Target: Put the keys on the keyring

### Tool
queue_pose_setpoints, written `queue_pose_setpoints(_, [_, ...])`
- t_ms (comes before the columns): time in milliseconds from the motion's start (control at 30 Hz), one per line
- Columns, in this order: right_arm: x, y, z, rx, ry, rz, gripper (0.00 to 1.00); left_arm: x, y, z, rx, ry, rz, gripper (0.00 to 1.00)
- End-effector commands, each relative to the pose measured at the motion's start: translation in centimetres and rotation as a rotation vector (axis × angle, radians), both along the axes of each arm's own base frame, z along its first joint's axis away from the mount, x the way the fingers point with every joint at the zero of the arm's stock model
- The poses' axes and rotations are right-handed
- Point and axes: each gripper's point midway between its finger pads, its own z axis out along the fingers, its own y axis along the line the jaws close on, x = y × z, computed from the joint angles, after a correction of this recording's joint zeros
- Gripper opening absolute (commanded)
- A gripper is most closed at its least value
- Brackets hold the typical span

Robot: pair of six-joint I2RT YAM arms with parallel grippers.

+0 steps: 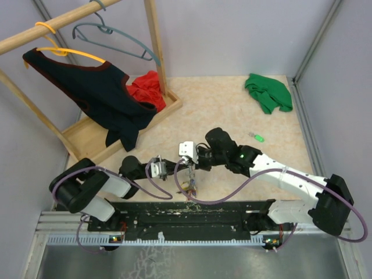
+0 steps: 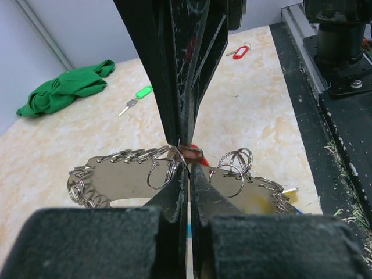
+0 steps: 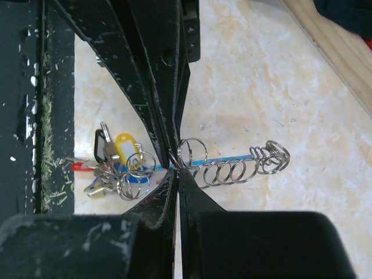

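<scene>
We see both arms meeting low over the near part of the surface [image 1: 226,104], just ahead of the black rail [image 1: 192,210] that runs along its near edge. The left claw [image 2: 187,167] has its two fingers pressed together with only a hairline slit between them, and its tips nip the keyring [image 2: 122,160] where the row of small split rings passes. The right claw [image 3: 176,172] is pinched equally tight on the same chain of rings, at almost the same spot, so the two pairs of fingers cross tip to tip. In the right wrist view the rings fan out to one side, and a light-blue strand runs through them. On the other side, toward the rail, hangs the cluster with the yellow tag [image 3: 125,149].

In the top view the keyring sits close to the near edge, with little room between it and the rail.

The green key [image 1: 256,138] lies flat on bare surface beyond the right arm, near the right wall. It is well apart from the green cloth [image 1: 267,93] bunched in the far right corner. The red key [image 2: 239,52] lies flat by the rail edge, well apart from the keyring. Neither key touches a ring.

The wooden rack base [image 1: 116,131] closes off the far left. Between it and the green cloth the middle of the surface lies open.
</scene>
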Motion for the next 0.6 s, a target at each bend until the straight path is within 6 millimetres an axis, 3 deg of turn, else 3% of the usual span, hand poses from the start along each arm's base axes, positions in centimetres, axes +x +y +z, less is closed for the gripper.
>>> queue_pose_setpoints(0, [-0.4,3.6,7.0,0.149,-0.110,0.151,0.00,-0.5,-0.8,4.9,-0.182,-0.145,-0.053,0.00])
queue_pose_setpoints(333, [0.1,3.5,4.2,0.033,-0.051,0.156,0.00,-0.3,-1.0,5.0,-0.183,-0.149,-0.059,0.00])
queue_pose_setpoints(567, [1.3,0.8,5.2,0.098,-0.113,0.015,0.00,0.6,0.4,4.8,-0.186,-0.152,0.036,0.00])
